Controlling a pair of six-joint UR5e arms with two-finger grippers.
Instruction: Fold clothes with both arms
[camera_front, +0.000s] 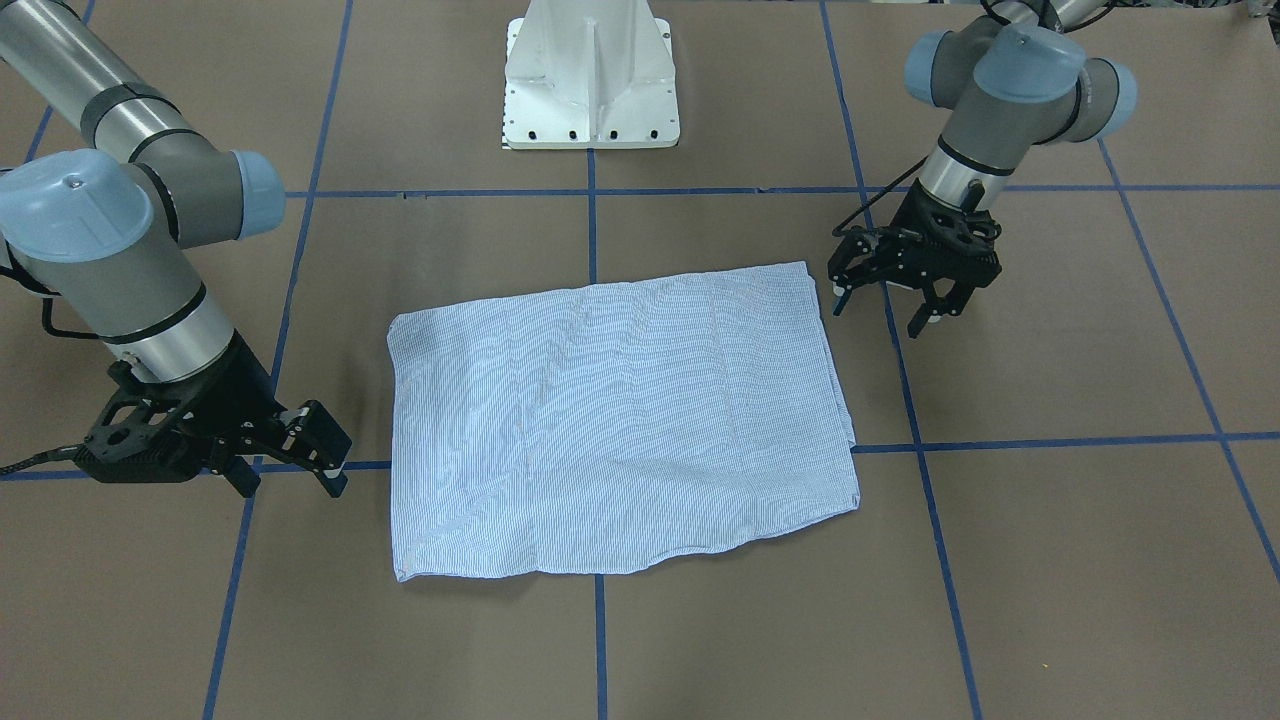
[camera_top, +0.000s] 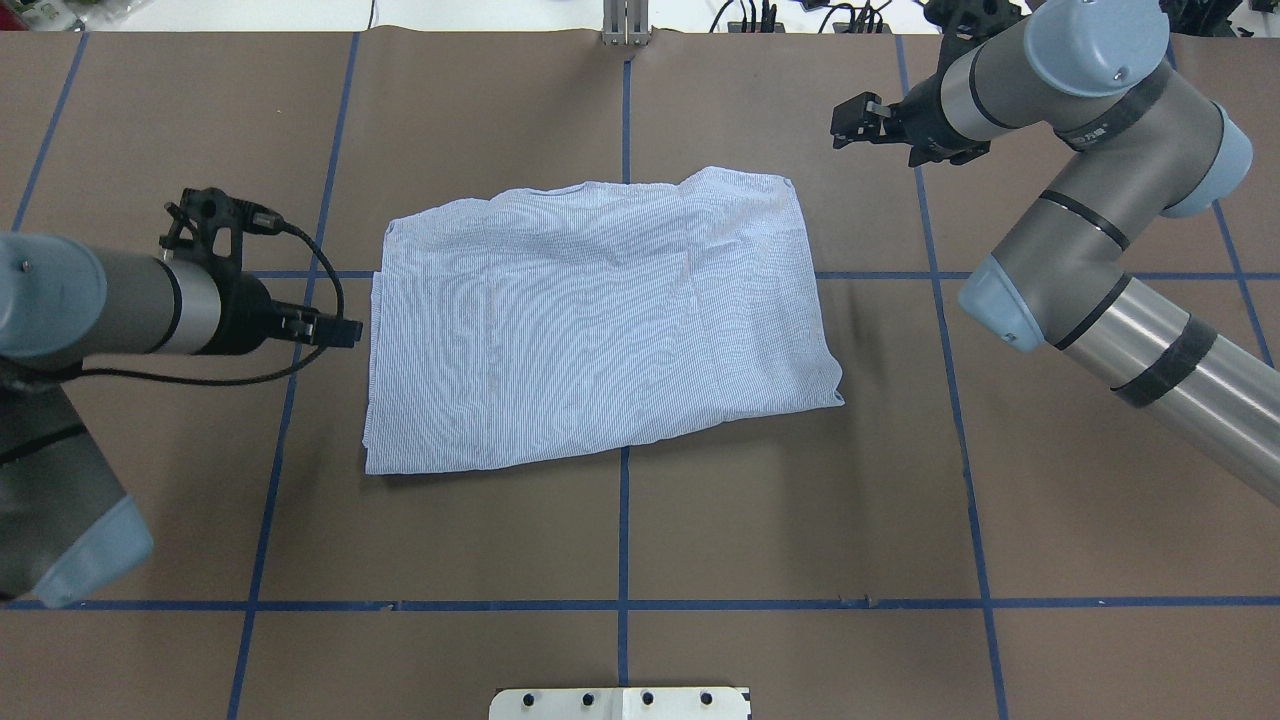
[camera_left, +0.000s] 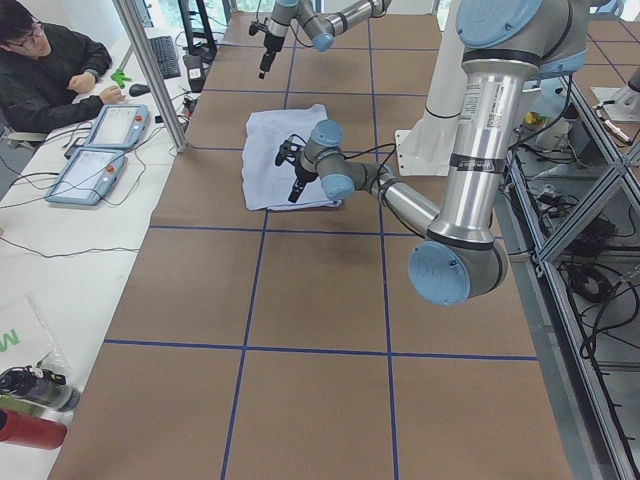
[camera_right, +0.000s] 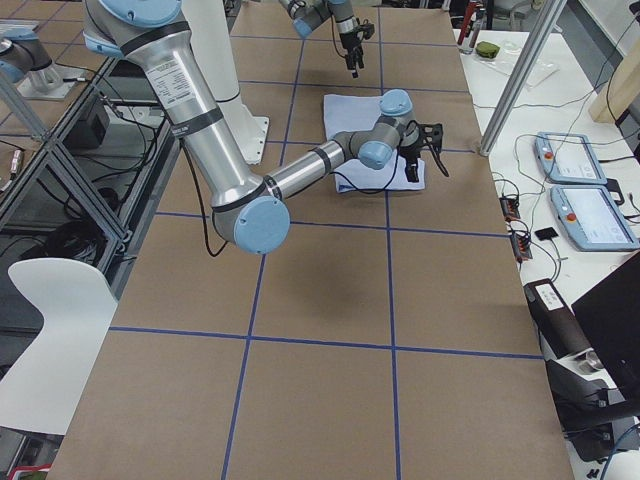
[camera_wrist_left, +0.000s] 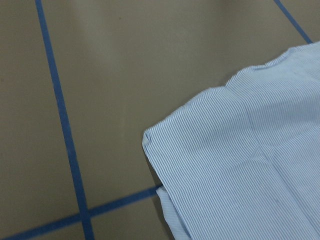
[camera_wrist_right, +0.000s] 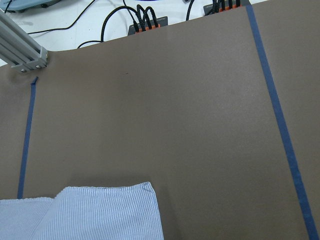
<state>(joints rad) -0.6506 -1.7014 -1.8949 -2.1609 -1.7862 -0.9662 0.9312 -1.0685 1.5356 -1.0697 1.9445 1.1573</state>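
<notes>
Overhead exterior: folded shirt (camera_top: 600, 320) lying flat

The shirt is spread flat on the surface (camera_top: 1000, 500). The left gripper (camera_front: 880, 312) is held just beside one short edge, spread and empty; the right gripper (camera_front: 292, 485), likewise spread, is held near the opposite edge.

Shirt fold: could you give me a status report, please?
Left end effector open, beside shirt. Right end effector open, also off it. Shirt folded, lying flat. No obstruction seen.

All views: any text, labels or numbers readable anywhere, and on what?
Nothing is legible.
Sticker on the left arm: too small to read.
Sticker on the right arm: too small to read.
Marking on the right arm's black band: blurred.
On the shirt: no lettering shows.
</notes>
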